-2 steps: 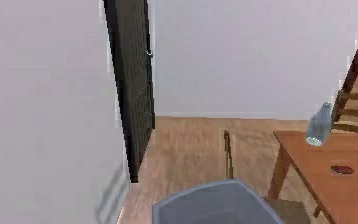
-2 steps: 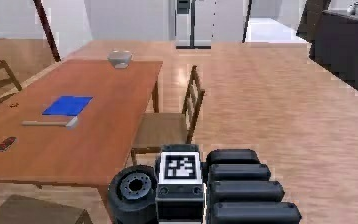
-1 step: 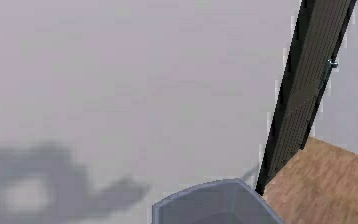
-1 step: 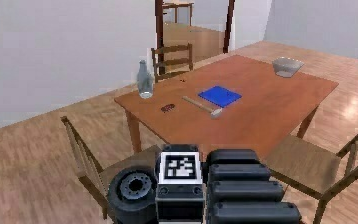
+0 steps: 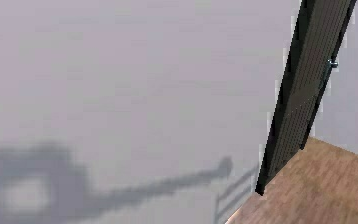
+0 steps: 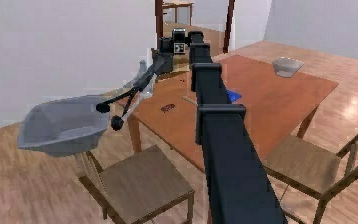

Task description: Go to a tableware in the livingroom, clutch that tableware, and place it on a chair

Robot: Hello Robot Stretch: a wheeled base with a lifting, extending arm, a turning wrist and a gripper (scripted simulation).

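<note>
One grey bowl (image 6: 57, 128) is being held at the far end of the gripper (image 6: 112, 110), hanging clear of every surface at the arm side view's left, with wooden floor (image 6: 27, 190) behind it; how the thin fingers (image 6: 137, 88) are set around it cannot be told. Just below and right of the bowl in the picture, the seat of one wooden chair (image 6: 142, 185) is being shown. The dark arm (image 6: 222, 140) is being extended across one wooden table (image 6: 267, 100). A second grey bowl (image 6: 285, 66) is being carried by the table's far part, with one small blue thing (image 6: 233, 97) and one small dark thing (image 6: 169, 107) nearer. Three chairs are being counted in all: the second (image 6: 305, 160) at the right, the third (image 6: 177, 12) beyond the table. In the forward view, one dark door (image 5: 307, 90) is being seen against a grey wall (image 5: 127, 80).
</note>
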